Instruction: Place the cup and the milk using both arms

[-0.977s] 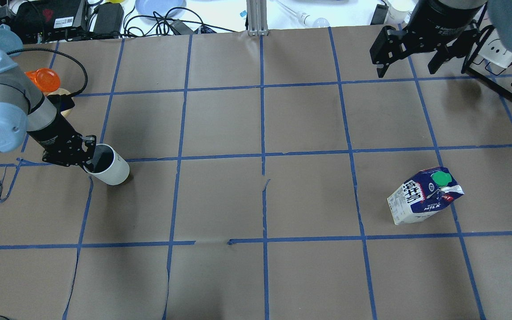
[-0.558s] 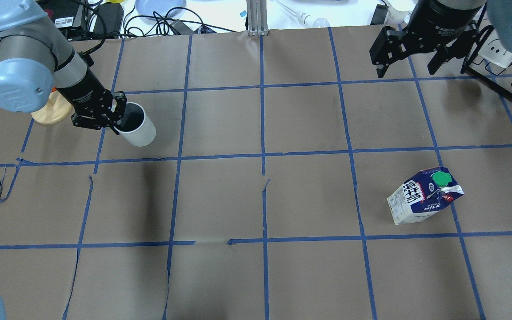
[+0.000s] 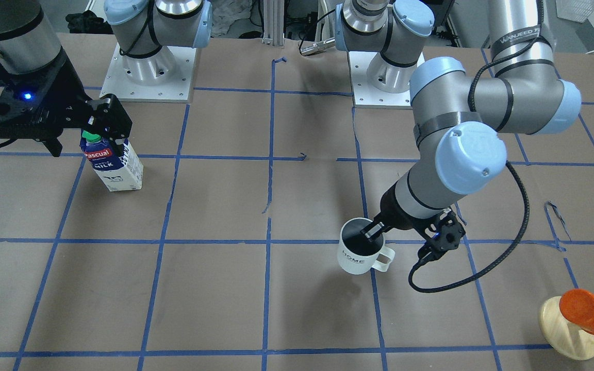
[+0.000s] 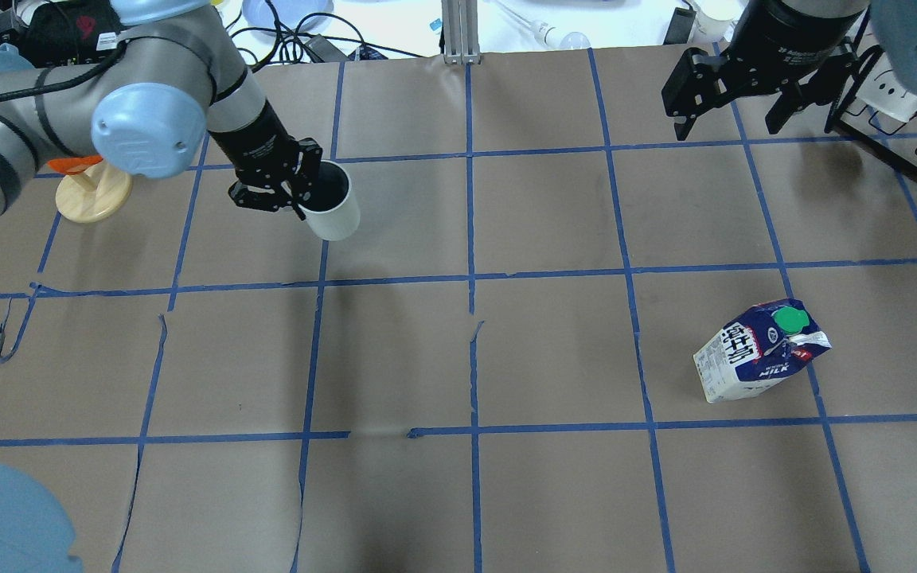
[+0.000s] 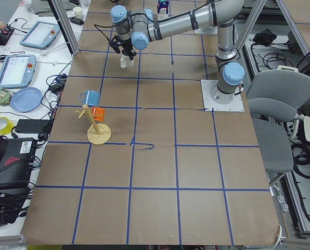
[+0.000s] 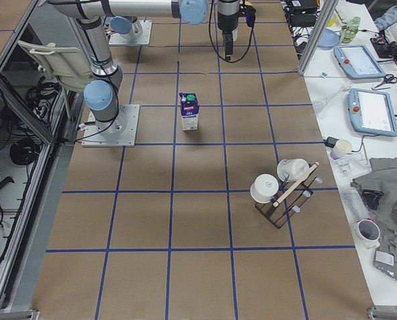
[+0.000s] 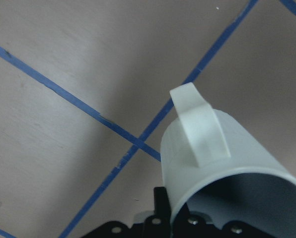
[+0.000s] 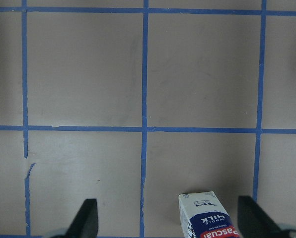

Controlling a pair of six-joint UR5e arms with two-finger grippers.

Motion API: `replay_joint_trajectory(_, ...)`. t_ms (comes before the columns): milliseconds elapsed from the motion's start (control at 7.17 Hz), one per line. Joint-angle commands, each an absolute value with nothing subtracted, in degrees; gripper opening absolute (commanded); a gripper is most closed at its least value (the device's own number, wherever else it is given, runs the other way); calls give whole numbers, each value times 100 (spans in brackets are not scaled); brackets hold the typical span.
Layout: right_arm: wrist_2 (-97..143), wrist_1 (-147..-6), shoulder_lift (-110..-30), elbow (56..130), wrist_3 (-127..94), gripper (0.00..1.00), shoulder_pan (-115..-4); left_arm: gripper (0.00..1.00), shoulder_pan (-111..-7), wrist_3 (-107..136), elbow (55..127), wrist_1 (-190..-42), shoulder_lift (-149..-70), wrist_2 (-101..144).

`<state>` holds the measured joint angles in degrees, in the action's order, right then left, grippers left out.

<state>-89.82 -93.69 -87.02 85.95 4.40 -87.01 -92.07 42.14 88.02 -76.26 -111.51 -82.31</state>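
We warn that the left claw (image 4: 299,197), clamped on just the rim of the cup (image 4: 337,221) aloft toward the counter's (image 4: 506,358) far edge, may drop it, while the right claw (image 4: 729,125) gapes empty beyond the milk (image 4: 757,354) toward the right edge.

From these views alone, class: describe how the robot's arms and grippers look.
The left arm and right arm are silver-grey tubes with light blue joint caps. The left gripper and right gripper are black, two-fingered. A black cable loops off the left wrist.
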Motion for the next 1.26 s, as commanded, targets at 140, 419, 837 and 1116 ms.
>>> replay_joint_trajectory(140,-8982,-9369,-8701,8596,439,100,-8701,0,-9938,5893,8491,-7279,-11644,-7770)
replay_joint_trajectory(419,-8974,-9369,-8701,8596,439,100,-8701,0,-10194,6685,8516,-7207,-11864,-7560)
replay_joint_trajectory(837,-8974,-9369,-8701,8596,439,100,-8701,0,-10274,6926,8586,-7110,-12102,-7515)
replay_joint_trajectory(1116,-8965,-9369,-8701,8587,431,100,-8701,36,-10283,6952,8604,-7031,-12138,-7462)
